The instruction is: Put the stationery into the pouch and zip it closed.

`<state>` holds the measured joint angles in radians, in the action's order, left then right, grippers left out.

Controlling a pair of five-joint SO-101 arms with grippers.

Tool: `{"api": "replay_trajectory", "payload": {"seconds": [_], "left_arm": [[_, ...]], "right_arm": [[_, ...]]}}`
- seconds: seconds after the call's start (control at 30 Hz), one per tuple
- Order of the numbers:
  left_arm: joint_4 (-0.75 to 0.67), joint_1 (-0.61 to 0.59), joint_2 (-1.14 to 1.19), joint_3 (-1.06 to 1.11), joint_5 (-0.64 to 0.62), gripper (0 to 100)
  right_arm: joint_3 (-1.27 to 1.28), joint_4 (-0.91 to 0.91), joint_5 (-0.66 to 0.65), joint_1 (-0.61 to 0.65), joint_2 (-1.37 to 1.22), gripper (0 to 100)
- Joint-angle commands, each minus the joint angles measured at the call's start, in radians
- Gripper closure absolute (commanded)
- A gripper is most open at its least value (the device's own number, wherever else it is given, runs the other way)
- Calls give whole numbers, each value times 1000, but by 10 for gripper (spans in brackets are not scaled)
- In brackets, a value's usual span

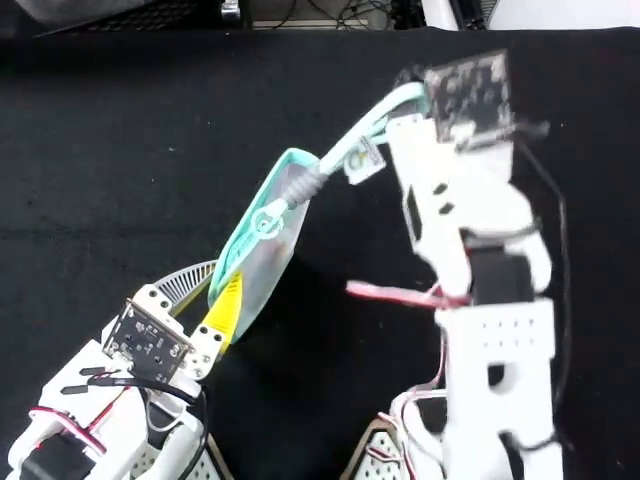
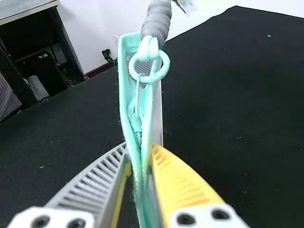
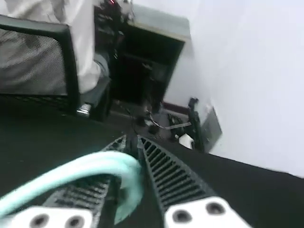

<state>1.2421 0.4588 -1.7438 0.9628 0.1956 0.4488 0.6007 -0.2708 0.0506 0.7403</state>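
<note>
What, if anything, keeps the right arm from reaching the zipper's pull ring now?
Probably not reachable yet: the right claw is shut on the mint strap. The pull ring itself is uncovered.

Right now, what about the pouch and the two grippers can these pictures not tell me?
Pouch contents: high and left wrist views, its walls hide them.
Zip, lower end: left wrist view, clamped inside the left gripper.
Strap, far end: right wrist view, cut off at the edge.
Right gripper tips: high view, dark and blurred beside the camera board.
</note>
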Motion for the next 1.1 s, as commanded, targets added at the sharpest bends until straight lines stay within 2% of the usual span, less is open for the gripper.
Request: {"api": "replay_trajectory", "payload": {"seconds": [0.0, 0.23, 1.07], "left_arm": [[-9, 8, -2, -7, 0, 971], [-17, 5, -2, 22, 0, 971], [-12, 8, -2, 31, 0, 971]], "right_arm": [[-142, -23, -9, -51, -88, 986], [-205, -29, -12, -104, -179, 986], [-228, -350, -9, -213, -338, 985]]}}
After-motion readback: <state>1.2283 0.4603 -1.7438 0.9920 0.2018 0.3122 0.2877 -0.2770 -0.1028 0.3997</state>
